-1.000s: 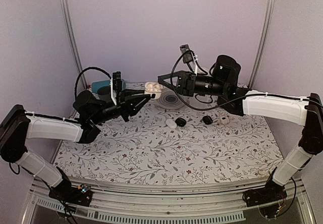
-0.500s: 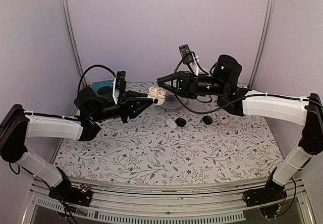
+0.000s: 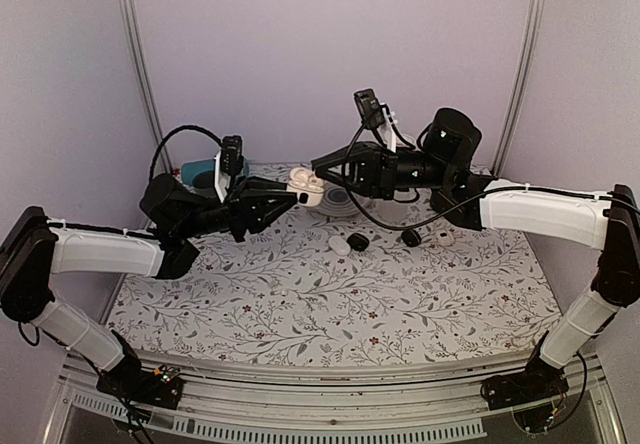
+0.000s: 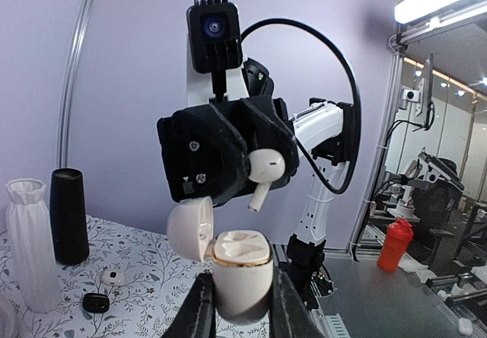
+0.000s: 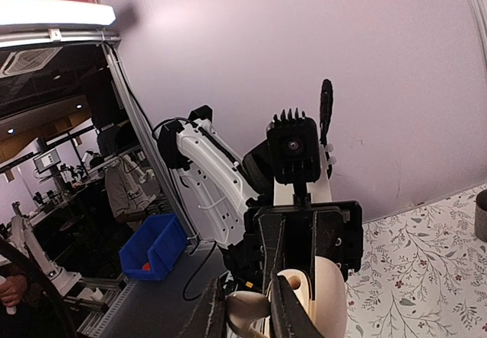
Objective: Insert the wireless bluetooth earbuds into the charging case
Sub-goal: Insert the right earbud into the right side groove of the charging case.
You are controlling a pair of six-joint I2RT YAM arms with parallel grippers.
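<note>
The left hand (image 3: pixel 288 196) pinches the open charging case (image 4: pixel 242 266) well above the desk (image 3: pixel 330 294); the right hand (image 3: pixel 322 161) pinches one earbud (image 4: pixel 264 170) just over it — insertion step, next lowering it stem-first into the case

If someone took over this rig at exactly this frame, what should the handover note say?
Left tool: shut on the charging case, held up off the table with its lid flipped open.
Right tool: shut on one earbud, stem pointing down, just above the open case and not yet in it.
Done: case lifted and open, one earbud gripped and poised over it.
Left: lower this earbud into its well and release. These views do not show whether the other earbud already sits in the case, so check before finishing.
</note>
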